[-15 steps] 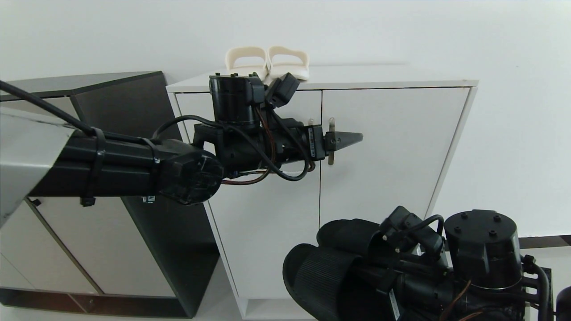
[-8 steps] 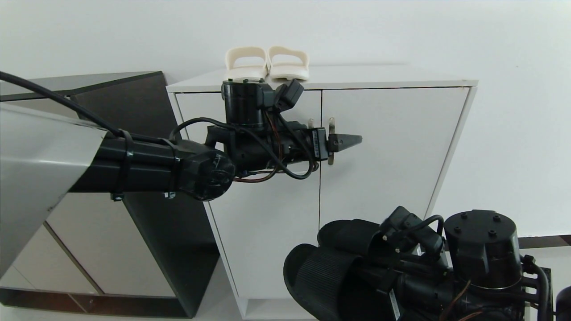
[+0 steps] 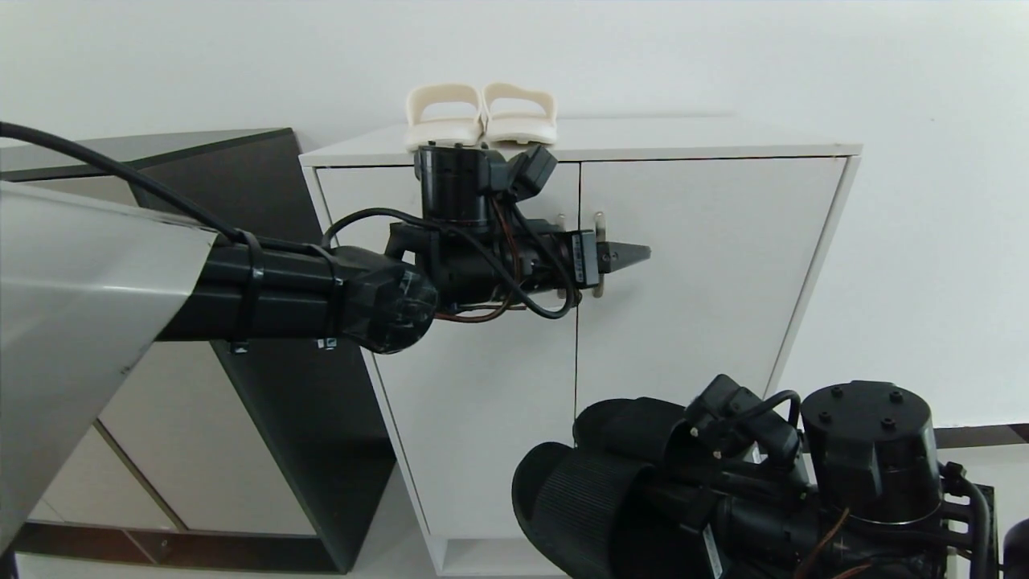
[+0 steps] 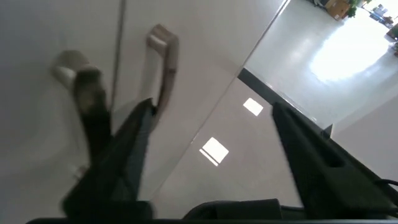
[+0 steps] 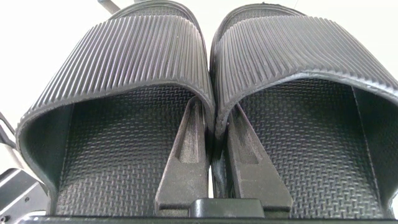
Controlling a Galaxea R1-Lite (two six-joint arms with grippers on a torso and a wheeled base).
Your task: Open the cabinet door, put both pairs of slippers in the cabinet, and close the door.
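Cabinet (image 3: 707, 265) doors are both shut. White slippers (image 3: 481, 112) sit side by side on its top, towards the left edge. The left gripper (image 3: 635, 255) is at the handles (image 3: 597, 225) where the doors meet, jaws wide apart and holding nothing. Low to the right, the right gripper (image 5: 214, 109) clamps the black slippers (image 3: 595, 474) together by their inner walls.

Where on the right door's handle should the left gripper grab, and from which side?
Take the handle at mid-bar, from the left, one finger behind it and one in front: it is a slim upright bar standing off the right door by the centre seam. The left gripper is open beside it.
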